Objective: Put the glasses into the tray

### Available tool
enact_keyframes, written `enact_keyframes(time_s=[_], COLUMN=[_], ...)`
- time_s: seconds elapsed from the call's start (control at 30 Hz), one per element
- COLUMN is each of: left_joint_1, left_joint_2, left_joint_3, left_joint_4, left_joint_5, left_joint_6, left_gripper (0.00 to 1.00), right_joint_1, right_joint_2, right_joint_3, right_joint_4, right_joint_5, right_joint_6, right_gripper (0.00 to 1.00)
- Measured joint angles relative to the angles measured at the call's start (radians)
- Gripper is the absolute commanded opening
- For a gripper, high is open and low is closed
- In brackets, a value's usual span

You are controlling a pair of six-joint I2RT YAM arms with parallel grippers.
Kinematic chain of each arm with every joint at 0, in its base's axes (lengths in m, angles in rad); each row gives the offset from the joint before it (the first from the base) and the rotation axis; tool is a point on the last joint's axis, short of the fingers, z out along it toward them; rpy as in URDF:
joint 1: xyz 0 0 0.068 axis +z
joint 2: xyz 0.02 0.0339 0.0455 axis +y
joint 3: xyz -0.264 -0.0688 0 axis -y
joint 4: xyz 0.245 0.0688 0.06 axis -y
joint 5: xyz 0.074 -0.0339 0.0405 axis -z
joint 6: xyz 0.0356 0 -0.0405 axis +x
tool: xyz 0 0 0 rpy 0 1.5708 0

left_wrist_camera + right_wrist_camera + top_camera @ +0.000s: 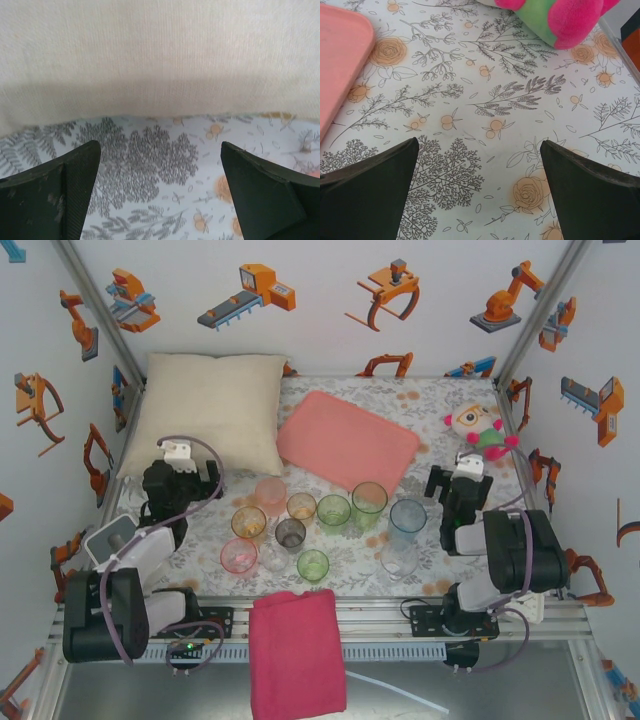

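**No glass in the tray yet**

The small transparent tinted glasses (290, 534) all stand upright in a loose cluster on the floral-patterned table (430, 580), towards its front edge and between the two arms. About eleven can be counted: pink, orange, green, blue, smoky grey and clear. Some are taller than others, and several stand touching or just beside a neighbour.

The flat salmon-pink rectangular tray with rounded corners (347, 440) lies just behind the cluster, turned at an angle, with nothing on it. Judged from this, the task is at its very start and every glass is left to move.

The left fingers (60, 195) are spread wide with nothing between them, low over the table just in front of the cream fabric pillow (160, 55). The right fingers (370, 195) are equally wide and empty. The tray's corner lies to their left, and a pink-and-green plush toy (560, 20) lies ahead of them. A folded magenta cloth (295, 650) lies over the front rail.
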Motion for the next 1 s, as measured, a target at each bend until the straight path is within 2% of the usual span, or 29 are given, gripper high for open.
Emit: enact_keyframes(time_s=[0.13,0.3,0.4,0.5,0.67,0.77,0.87,1.0], left_joint_1=[0.0,0.002,0.002,0.002,0.002,0.002,0.002,0.002], left_joint_2=[-0.042,-0.119,-0.163,-0.213,-0.266,-0.274,-0.307,-0.352], left_joint_3=[0.039,0.096,0.133,0.171,0.33,0.467,0.567,0.624], left_joint_4=[-0.179,-0.35,-0.445,-0.55,-0.789,-0.918,-0.996,-1.075], left_joint_5=[0.01,0.036,0.049,0.054,0.07,0.117,0.17,0.204], left_joint_6=[0.021,0.037,0.054,0.081,0.124,0.172,0.2,0.21], left_gripper=[0.97,0.97,0.97,0.97,0.97,0.97,0.97,0.97], right_joint_1=[0.035,0.035,0.035,0.034,0.035,0.033,0.034,0.034], right_joint_2=[-0.151,-0.272,-0.335,-0.393,-0.442,-0.486,-0.59,-0.647], right_joint_3=[0.055,0.092,0.1,0.175,0.483,0.619,0.641,0.679], right_joint_4=[-0.162,-0.219,-0.315,-0.531,-1.021,-1.234,-1.347,-1.562], right_joint_5=[0.02,0.058,0.098,0.12,0.09,-0.003,-0.158,-0.263], right_joint_6=[-0.017,-0.017,0.003,0.057,0.23,0.332,0.386,0.435], right_gripper=[0.99,0.99,0.99,0.99,0.99,0.99,0.99,0.84])
